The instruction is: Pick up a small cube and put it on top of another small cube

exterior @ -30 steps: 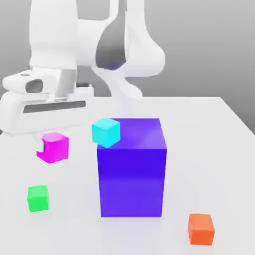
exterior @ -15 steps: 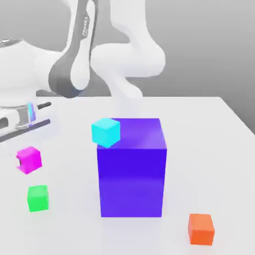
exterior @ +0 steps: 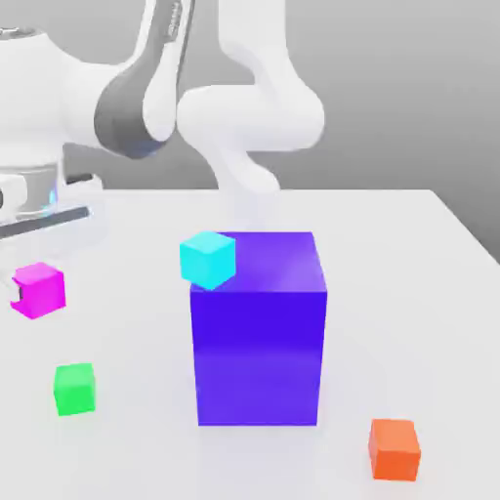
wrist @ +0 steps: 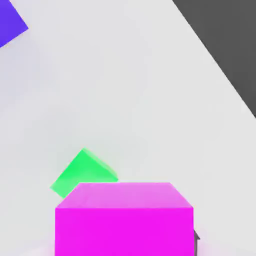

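I am in the carrying step, I judge; my pincer (exterior: 21, 285) is clamped on the small magenta cube (exterior: 39, 289), which hangs at the left edge of the exterior frame, above the white table (exterior: 410, 254); in the hand view this cube (wrist: 124, 220) sits low in the frame, the green cube (wrist: 82, 173) just behind it. Next, I think, I must bring it over the green cube (exterior: 74, 388), lower left, align the faces, then descend slowly. Largest on the table is the blue-purple block (exterior: 259, 332); then the cyan cube (exterior: 207, 259) and the orange cube (exterior: 395, 448); the room behind is plain grey.
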You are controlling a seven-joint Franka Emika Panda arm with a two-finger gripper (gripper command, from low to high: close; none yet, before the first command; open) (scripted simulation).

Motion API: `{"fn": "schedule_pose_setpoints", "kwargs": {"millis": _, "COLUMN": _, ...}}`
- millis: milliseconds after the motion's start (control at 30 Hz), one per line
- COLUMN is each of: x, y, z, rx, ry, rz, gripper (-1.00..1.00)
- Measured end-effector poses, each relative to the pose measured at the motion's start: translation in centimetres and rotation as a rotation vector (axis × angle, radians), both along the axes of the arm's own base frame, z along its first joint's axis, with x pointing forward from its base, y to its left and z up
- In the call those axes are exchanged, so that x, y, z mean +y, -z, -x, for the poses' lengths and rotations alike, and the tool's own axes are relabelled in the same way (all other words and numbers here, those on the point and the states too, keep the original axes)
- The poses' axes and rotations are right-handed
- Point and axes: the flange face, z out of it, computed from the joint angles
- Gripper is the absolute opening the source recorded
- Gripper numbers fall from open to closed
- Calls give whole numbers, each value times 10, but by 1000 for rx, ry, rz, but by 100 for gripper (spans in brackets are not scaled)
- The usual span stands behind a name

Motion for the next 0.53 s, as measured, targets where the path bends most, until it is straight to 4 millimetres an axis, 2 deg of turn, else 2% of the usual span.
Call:
{"fn": "schedule_pose_setpoints", "kwargs": {"millis": 200, "x": 2, "y": 43, "z": -2, "rx": 28, "ry": -1, "rz": -14, "gripper": -100}}
{"fn": "schedule_pose_setpoints", "kwargs": {"millis": 433, "x": 3, "y": 115, "z": 16, "rx": 76, "ry": 30, "rz": -58, "gripper": -100}}
{"fn": "schedule_pose_setpoints", "kwargs": {"millis": 467, "x": 3, "y": 121, "z": 18, "rx": 80, "ry": 34, "rz": -62, "gripper": 100}}
{"fn": "schedule_pose_setpoints", "kwargs": {"millis": 533, "x": 3, "y": 121, "z": 18, "rx": 80, "ry": 34, "rz": -63, "gripper": 100}}
